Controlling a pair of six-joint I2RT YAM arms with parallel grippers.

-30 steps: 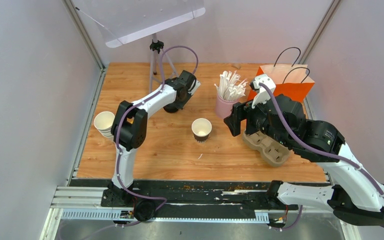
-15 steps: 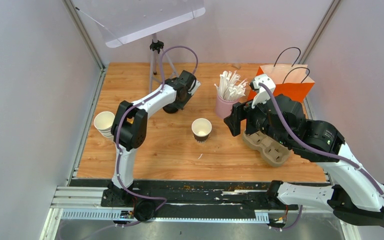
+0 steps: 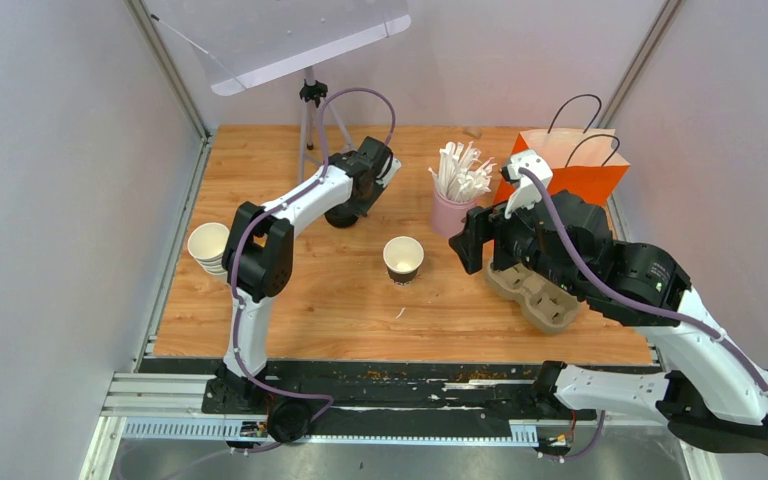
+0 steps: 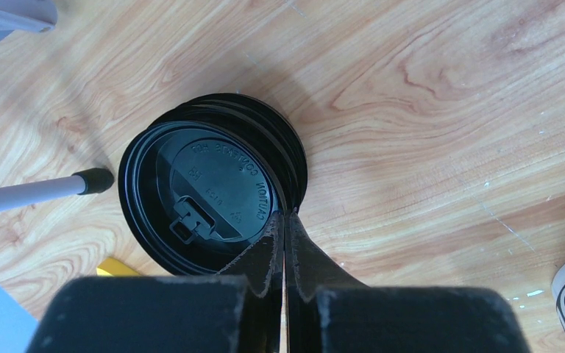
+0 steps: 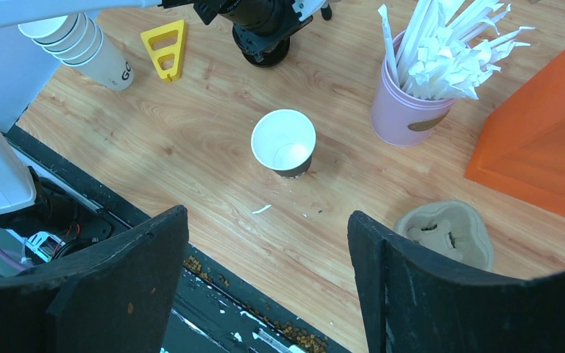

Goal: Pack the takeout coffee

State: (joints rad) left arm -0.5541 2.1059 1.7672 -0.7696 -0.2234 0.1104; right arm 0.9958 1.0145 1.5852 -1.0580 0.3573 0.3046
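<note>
Left jaws: clamped on rim of round black plastic lid (image 4: 217, 191).
Right jaws: apart, well right of lid.

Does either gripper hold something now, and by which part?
The left gripper pinches the top black lid of the stack at its rim. The right gripper is open, holding nothing.

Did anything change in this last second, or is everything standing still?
The left arm's jaws closed on the rim of the top round black plastic lid of the stack, apparently taking hold of it. The right arm's jaws stayed wide open and empty. The lidless white paper cup, the pink cup of straws, the brown pulp tray and the orange paper bag did not move.
</note>
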